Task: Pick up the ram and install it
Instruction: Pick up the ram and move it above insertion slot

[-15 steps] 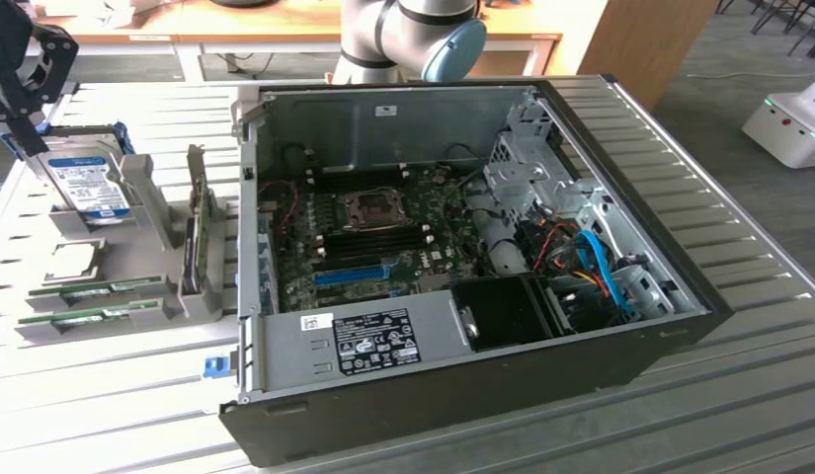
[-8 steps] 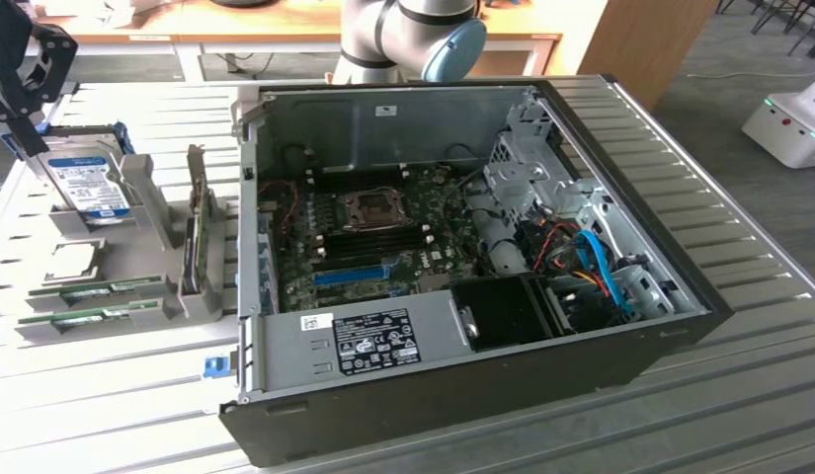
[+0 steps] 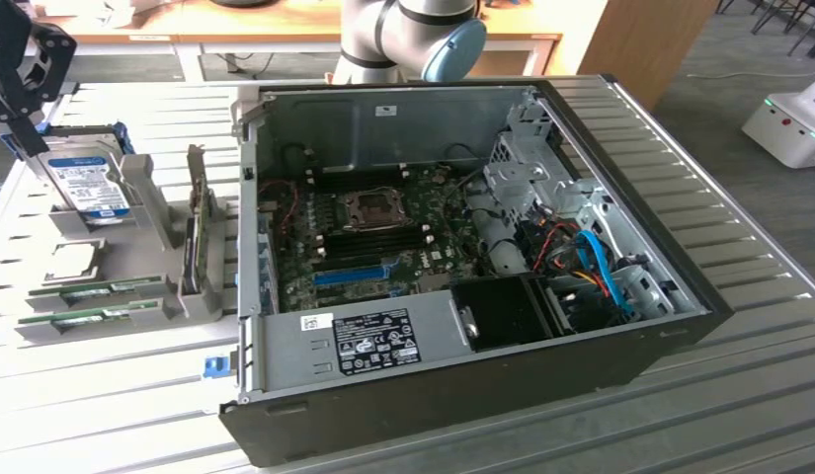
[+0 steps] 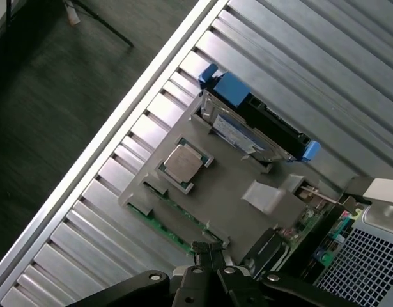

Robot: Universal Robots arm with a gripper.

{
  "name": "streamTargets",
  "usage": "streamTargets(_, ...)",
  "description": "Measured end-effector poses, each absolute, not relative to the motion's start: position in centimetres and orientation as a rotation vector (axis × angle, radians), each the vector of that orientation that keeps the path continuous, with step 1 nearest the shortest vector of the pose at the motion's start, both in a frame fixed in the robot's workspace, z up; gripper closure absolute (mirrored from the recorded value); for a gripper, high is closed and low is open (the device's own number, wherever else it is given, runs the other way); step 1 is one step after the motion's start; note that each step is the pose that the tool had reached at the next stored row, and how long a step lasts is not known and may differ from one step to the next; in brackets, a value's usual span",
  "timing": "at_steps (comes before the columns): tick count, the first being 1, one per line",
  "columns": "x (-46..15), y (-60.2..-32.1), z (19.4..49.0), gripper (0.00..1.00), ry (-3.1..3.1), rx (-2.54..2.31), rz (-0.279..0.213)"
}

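Two ram sticks lie at the near end of the grey holder [image 3: 143,197], on the exterior view's left: the far ram stick [image 3: 98,289] and the near ram stick [image 3: 86,318], side by side and parallel. I cannot tell which one is meant.

Step in hand, as I judge it: the approach, with the pick not yet made. The gripper [image 4: 209,249] hangs above the holder's far end, near the upright hard drive [image 3: 91,183] and well apart from both sticks. Its fingers are clenched together on nothing.

Judgement on the grasp: the fingers must part, come over one stick and line up across its thin edge. The slot walls sit just beside each stick, so there is little room for error.

Each stick is long, thin and green, seated in its own slot, with pale patches along its length. Finer detail is too small to tell.

The computer case [image 3: 380,415] stands open to the right, its motherboard [image 3: 380,227] exposed.
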State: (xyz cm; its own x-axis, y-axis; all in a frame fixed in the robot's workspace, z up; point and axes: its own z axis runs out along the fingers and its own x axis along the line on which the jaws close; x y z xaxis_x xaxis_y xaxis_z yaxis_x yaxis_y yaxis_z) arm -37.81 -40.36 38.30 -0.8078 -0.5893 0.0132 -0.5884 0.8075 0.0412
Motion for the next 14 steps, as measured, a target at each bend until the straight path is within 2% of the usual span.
streamTargets(14,-37.81,-40.36,38.30,0.90,-2.913,1.102,-0.053)
